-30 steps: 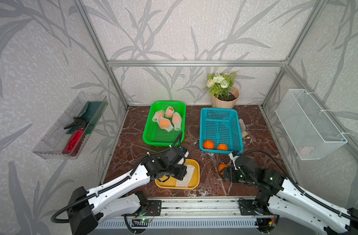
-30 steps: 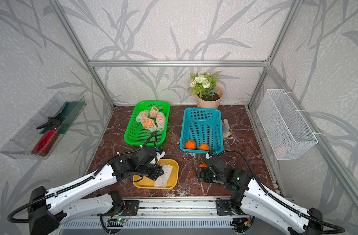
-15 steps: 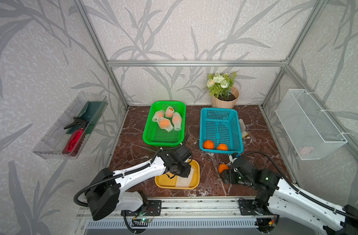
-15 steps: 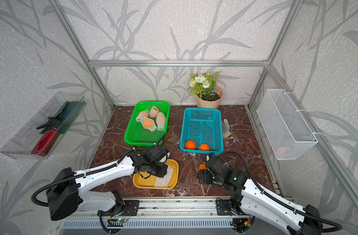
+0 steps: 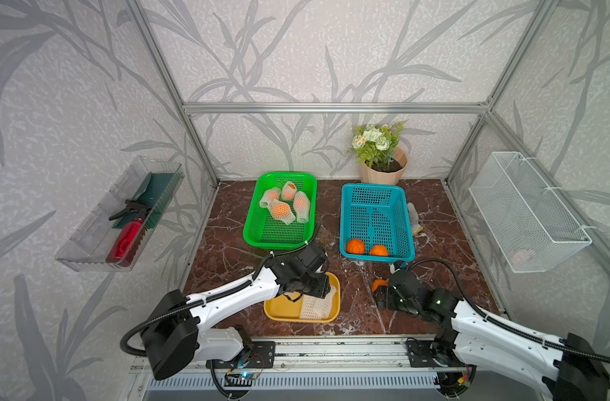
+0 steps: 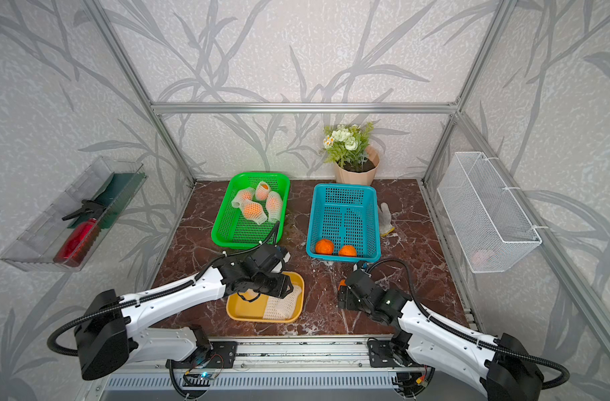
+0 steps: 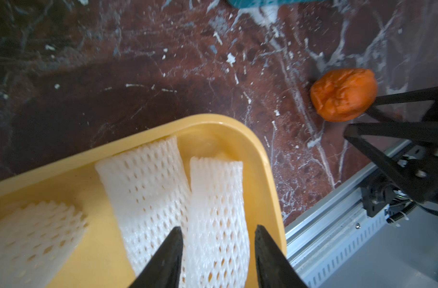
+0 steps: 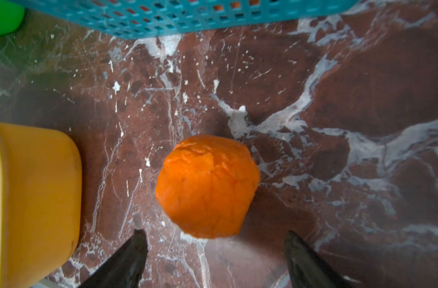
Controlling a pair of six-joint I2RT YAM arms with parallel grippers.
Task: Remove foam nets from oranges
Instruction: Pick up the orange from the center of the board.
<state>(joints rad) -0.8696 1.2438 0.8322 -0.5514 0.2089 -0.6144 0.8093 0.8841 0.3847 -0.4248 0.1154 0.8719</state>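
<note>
**On the marble counter: three nets in the tray, one orange loose**

Across the floor of the cell we see the red-brown marble counter (image 5: 227,250), with a white wire basket (image 5: 525,211) hung on the right wall. Toward the back of the counter stand a green basket (image 5: 251,222) and, to its right, a blue basket (image 5: 376,215). Nearer the front lies a smaller yellow tray (image 5: 279,309).

Our left pincer (image 7: 218,228) hangs over the right end of the tray. Its jaws are parted and clamp nothing; a net lies flat in the tray beneath the gap. Our right pincer (image 8: 215,233) sits low over the counter, right of the tray. Its jaws are spread wide and hold nothing.

Three empty foam nets (image 7: 143,179) lie in the tray. Two lie side by side and touching, the third apart at the other end.

In the green basket we count four netted oranges (image 5: 284,205), huddled at the far end. Two bare oranges (image 5: 355,246) sit at the near end of the blue basket. One loose orange (image 8: 208,187) rests on the marble just beyond the right pincer's tips. It lies between the tray and the blue basket.
</note>
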